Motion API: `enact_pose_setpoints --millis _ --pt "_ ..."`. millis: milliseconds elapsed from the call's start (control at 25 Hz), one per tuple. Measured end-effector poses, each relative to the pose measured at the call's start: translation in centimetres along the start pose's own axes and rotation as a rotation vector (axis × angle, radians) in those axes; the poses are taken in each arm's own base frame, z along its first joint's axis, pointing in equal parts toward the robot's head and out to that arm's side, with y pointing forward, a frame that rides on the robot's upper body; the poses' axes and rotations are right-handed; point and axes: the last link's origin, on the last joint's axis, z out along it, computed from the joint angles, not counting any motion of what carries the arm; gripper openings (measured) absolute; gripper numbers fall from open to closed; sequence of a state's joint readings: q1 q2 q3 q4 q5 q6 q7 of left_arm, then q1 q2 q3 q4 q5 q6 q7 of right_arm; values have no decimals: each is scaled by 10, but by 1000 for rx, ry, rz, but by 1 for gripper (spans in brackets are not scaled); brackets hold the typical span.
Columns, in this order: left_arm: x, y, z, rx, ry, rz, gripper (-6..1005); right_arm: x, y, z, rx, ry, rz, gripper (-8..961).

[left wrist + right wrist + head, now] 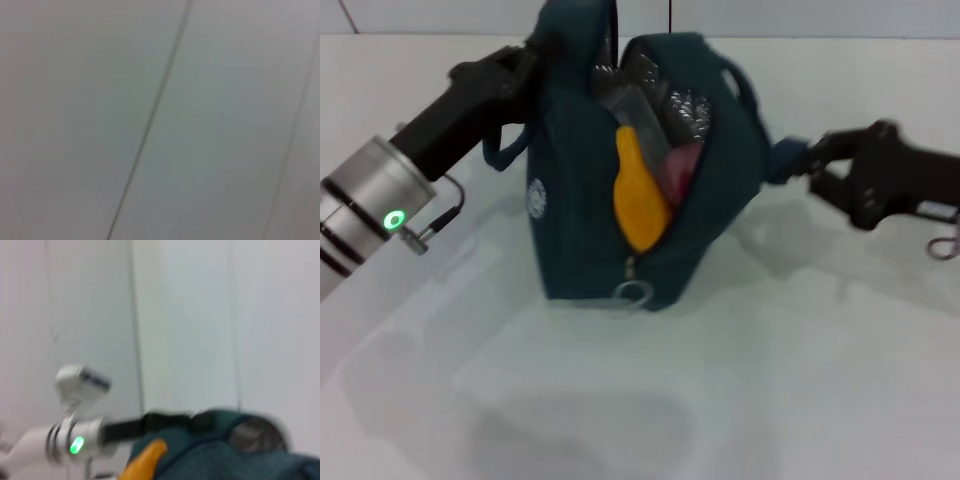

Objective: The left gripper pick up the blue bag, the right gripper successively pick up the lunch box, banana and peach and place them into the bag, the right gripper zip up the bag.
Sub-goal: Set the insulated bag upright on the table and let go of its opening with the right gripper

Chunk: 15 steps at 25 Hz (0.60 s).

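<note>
The blue bag (580,200) hangs upright just above the white table, its front zip open. My left gripper (528,58) is shut on its top at the left. Inside, the yellow banana (638,195) sticks out, with the pink peach (686,163) beside it and the grey lunch box (642,98) above. The zip's ring pull (632,293) hangs at the bottom of the opening. My right gripper (812,164) is at the bag's right side, touching a blue side strap (783,160). The right wrist view shows the bag (225,452) and the banana (145,462).
The white table (740,400) spreads below the bag. The left arm with its green light (76,445) shows in the right wrist view. The left wrist view shows only a pale surface with dark seams (150,115).
</note>
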<state>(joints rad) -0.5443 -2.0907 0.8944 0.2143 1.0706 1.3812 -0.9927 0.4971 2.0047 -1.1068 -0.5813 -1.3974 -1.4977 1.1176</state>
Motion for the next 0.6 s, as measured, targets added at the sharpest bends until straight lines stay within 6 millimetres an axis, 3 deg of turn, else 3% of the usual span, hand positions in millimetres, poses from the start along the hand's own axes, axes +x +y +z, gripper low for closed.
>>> enact_pose_setpoints --millis 160,320,600 --pt "-2 -2 -17 26 19 -74 39 -13 -11 -26 55 -62 51 75" --pt "-9 9 -28 -44 -14 -71 41 -17 -19 -44 53 -16 91 75" --pt "-23 41 -39 -228 -55 13 44 -1 -8 -38 0 66 96 74"
